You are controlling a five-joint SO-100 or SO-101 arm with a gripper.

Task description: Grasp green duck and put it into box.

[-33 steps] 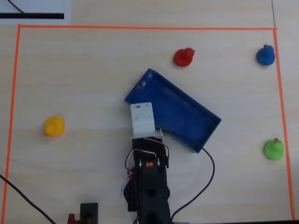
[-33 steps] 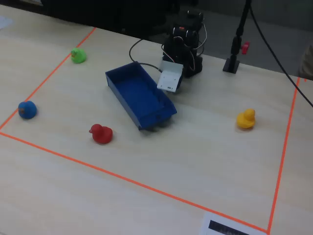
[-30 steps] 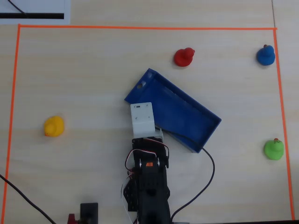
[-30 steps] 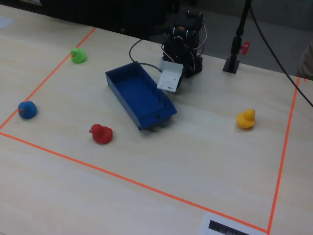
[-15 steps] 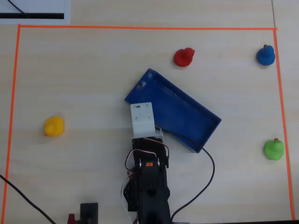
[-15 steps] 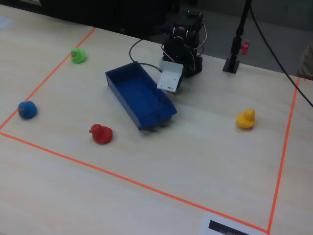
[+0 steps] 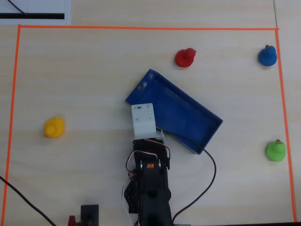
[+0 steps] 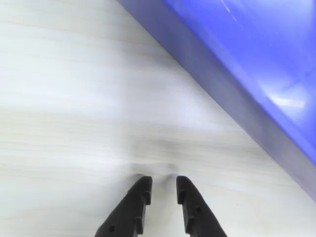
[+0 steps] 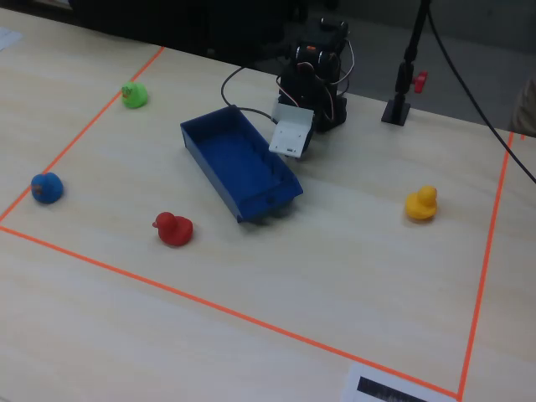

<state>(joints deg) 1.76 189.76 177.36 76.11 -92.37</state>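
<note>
Green duck [image 7: 275, 150] sits untouched by the right-hand orange tape line [image 7: 284, 117] in the overhead view, well apart from the blue box [image 7: 188, 117], so the empty gripper [image 8: 163, 190], fingertips nearly together beside that box, should swing across, spread wider and descend squarely over it.

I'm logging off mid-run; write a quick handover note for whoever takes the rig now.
Claw: empty, its jaws nearly together, low over bare table beside the box's long wall in the wrist view.
Green duck: untouched, near the right orange tape line in the overhead view, well apart from the box.
Box: mid-table at an angle, nothing inside.
Red duck, blue duck and yellow duck: leave alone.
Done: nothing yet.
Left: reach the green duck, grasp it, drop it in the box.
</note>
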